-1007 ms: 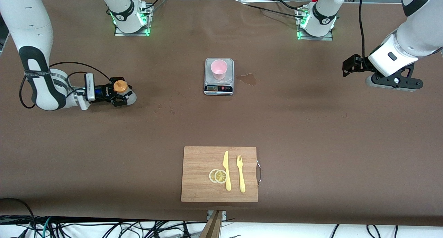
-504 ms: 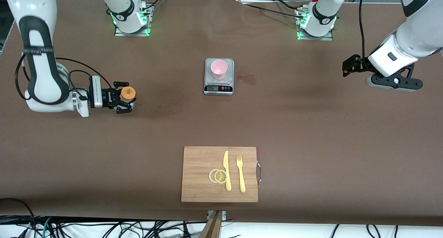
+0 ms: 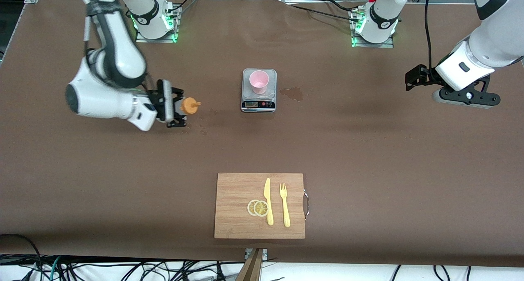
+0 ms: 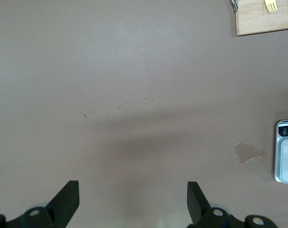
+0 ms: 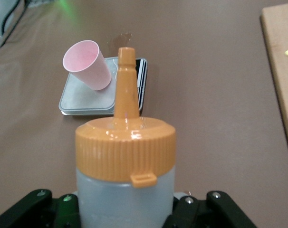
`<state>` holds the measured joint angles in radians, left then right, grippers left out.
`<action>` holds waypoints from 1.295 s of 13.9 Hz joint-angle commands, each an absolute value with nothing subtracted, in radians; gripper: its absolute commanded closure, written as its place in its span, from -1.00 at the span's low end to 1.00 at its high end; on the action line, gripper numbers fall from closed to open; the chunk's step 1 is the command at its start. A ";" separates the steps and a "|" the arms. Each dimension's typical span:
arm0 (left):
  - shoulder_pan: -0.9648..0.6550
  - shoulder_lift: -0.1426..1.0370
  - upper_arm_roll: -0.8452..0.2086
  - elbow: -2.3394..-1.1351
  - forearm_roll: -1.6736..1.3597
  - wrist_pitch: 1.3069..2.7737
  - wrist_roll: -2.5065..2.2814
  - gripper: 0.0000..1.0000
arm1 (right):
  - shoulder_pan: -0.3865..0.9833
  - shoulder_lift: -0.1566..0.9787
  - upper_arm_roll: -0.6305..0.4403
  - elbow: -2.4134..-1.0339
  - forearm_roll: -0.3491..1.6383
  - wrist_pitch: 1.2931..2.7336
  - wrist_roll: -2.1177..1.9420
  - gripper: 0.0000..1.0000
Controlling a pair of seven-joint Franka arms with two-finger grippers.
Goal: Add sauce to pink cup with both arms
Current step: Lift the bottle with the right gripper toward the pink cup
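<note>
Moved since earlier frame: right gripper (image 3: 180,111) with the sauce (image 3: 189,105), carried over the bench (image 3: 368,158) toward the pink cup (image 3: 259,81). Fingers (image 5: 220,209) closed on bottle body, orange nozzle pointing toward the cup. Cup upright on a scale (image 3: 258,103). Left gripper (image 4: 132,202) waits, fingers (image 4: 68,197) spread wide over bare bench.

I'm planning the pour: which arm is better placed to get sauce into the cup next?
Right. The right gripper is shut on the sauce bottle, tipped with its nozzle toward the pink cup on the scale. The left gripper hangs open and empty over bare table at its own end.
</note>
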<state>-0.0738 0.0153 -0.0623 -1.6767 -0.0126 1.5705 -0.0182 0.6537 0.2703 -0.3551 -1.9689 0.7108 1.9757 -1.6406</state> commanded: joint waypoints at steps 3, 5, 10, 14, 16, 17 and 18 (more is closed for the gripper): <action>-0.071 0.008 -0.060 -1.681 -0.029 1.562 -0.008 -1.00 | 0.844 0.264 -0.388 -1.934 0.450 2.013 -1.231 1.00; -0.071 0.008 -0.060 -1.681 -0.029 1.562 -0.008 -1.00 | 0.899 0.273 -0.387 -1.933 0.407 2.013 -1.163 1.00; -0.069 0.008 -0.060 -1.681 -0.029 1.562 -0.006 -1.00 | 0.953 0.279 -0.324 -1.928 0.286 2.013 -0.947 1.00; -0.069 0.008 -0.060 -1.681 -0.029 1.562 -0.008 -1.00 | 1.000 0.296 -0.293 -1.922 0.212 2.013 -0.818 1.00; -0.069 0.008 -0.058 -1.681 -0.031 1.562 -0.008 -1.00 | 1.017 0.308 -0.275 -1.919 0.177 2.013 -0.772 1.00; -0.069 0.008 -0.058 -1.683 -0.029 1.562 -0.008 -1.00 | 1.029 0.317 -0.273 -1.914 0.160 2.013 -0.749 1.00; -0.068 0.009 -0.058 -1.684 -0.031 1.562 -0.006 -1.00 | 1.037 0.322 -0.272 -1.914 0.153 2.013 -0.733 1.00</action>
